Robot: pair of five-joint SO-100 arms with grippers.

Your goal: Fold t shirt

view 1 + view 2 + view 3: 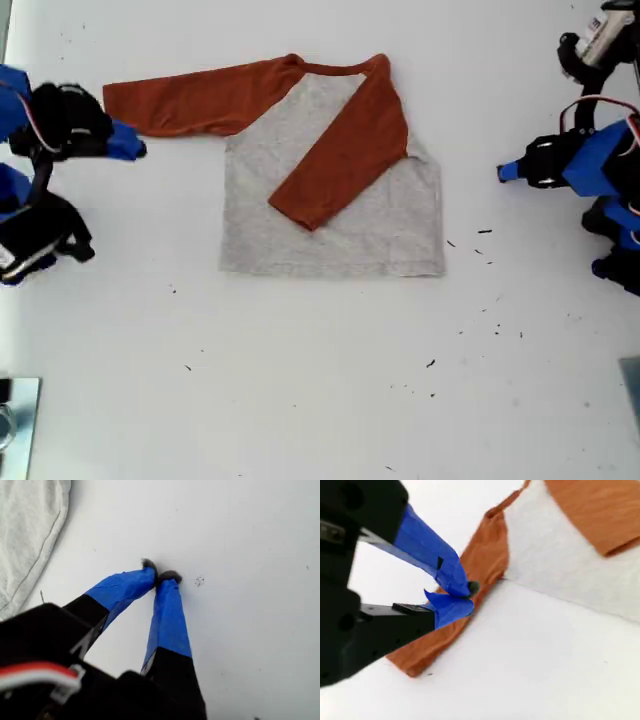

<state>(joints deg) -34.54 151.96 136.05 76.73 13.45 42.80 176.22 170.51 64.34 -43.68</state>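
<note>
Small grey-bodied t shirt (330, 215) w/ rust-orange sleeves lay flat mid white table (300, 400); one sleeve was folded across the body, the other stretched toward exterior view's left. My second gripper (462, 597) hovered over that sleeve, tips together (nothing visibly pinched). My first gripper (161, 576) sat closed, empty, near the hem.
</note>
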